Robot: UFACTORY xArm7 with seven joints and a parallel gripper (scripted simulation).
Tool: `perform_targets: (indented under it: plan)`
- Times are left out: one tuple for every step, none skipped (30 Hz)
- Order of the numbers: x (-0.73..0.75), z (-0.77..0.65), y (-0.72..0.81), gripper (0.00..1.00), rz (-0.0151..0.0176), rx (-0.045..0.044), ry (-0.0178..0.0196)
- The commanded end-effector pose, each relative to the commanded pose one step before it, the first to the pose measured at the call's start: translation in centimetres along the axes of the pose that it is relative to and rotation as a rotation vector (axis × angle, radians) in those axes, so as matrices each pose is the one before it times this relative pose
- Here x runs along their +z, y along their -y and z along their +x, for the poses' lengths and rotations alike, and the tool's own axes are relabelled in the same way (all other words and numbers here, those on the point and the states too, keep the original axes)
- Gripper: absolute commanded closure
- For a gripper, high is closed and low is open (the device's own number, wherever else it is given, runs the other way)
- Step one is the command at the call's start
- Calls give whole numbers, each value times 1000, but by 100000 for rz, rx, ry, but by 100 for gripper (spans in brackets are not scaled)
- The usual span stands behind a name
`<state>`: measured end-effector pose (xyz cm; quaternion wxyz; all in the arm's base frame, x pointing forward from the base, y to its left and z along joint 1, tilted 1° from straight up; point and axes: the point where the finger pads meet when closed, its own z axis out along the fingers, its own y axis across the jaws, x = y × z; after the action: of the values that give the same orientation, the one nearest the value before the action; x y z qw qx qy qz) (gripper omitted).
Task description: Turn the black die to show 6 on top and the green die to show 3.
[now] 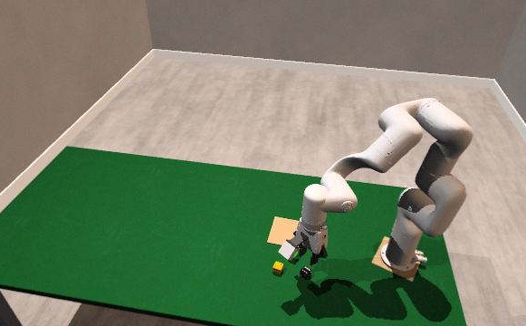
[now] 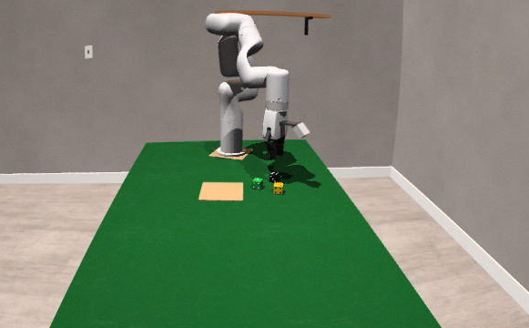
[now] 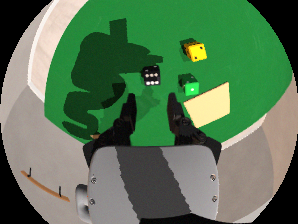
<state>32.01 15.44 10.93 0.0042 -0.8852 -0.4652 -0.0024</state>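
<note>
The black die [image 1: 306,273] lies on the green table, off the tan mat [image 1: 282,230]. The yellow die [image 1: 278,268] lies just left of it. In the exterior view the green die [image 2: 258,183] sits between the mat [image 2: 221,191] and the yellow die [image 2: 278,188], with the black die [image 2: 274,177] just behind. All three dice lie apart from one another. My gripper [image 1: 310,258] hangs above the table, pointing down, a little behind and above the black die. In the wrist view its fingers stand partly open and empty, with the black die [image 3: 152,76] just beyond the tips. The green die [image 3: 190,87] lies to the right.
The arm's base [image 1: 398,263] stands on a tan plate at the table's right end. The table's near edge runs close to the dice in the top view. A wooden shelf [image 2: 273,15] hangs on the back wall above the arm.
</note>
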Motion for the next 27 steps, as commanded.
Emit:
perform_targets:
  plan:
    - [-85,123,-66,53,-180,-1,-346]
    - [25,0,0,53,-1,0,-2]
    - [32,1,-1,53,-2,0,-2]
    - [0,0,0,53,0,0,0]
    - [0,0,0,53,0,0,0]
    - [39,1,-1,53,-2,0,-3]
    - [47,1,-1,53,-3,0,-3]
    - [55,1,-1,53,-3,1,-3]
    - [64,1,-1,53,-4,1,-4]
    - [72,1,-1,53,-4,1,-4]
    - [81,0,-1,53,-5,1,-5]
    - [91,1,-1,53,-1,0,-2]
    - [100,2,-2,53,1,0,0]
    - [108,1,-2,53,0,0,0]
    - [116,1,-2,53,0,0,0]
    - [124,1,-2,53,-1,0,0]
    - [131,2,-2,53,1,0,0]
    - [137,2,-2,53,0,0,0]
    - [143,1,-2,53,-1,0,0]
    - [149,2,-2,53,0,0,0]
    - [0,0,0,53,0,0,0]
    - [0,0,0,53,0,0,0]
    - [154,2,-2,53,1,0,0]
    - [158,1,-2,53,-1,0,0]
    - [161,2,-2,53,0,0,0]
    - [164,2,-3,53,1,0,0]
    - [166,1,-3,53,-1,0,0]
